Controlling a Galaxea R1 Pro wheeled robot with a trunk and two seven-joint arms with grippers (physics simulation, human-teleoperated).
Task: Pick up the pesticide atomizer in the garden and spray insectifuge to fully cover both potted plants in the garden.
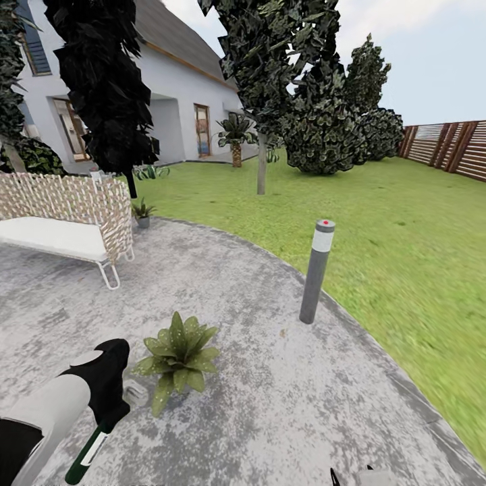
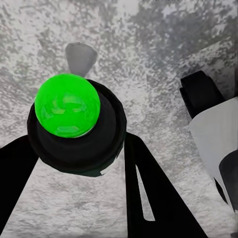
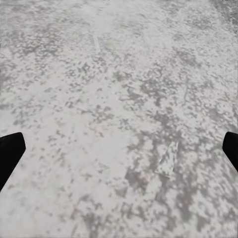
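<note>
Mottled grey patio (image 3: 119, 109) between spread claw fingertips (image 3: 10, 153)

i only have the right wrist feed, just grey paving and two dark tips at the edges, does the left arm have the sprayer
Observer: Yes. In the head view the left gripper is shut on the pesticide atomizer, a dark green bottle with a white label.
Operator: where's the nearest plant
Observer: One potted plant sits on the patio just right of that gripper.
Operator: and the other one
Observer: The second potted plant stands farther off, at the patio's edge beside the wicker bench.
Operator: anything in the way
Observer: A grey bollard lamp stands upright near the lawn, right of both plants.
</note>
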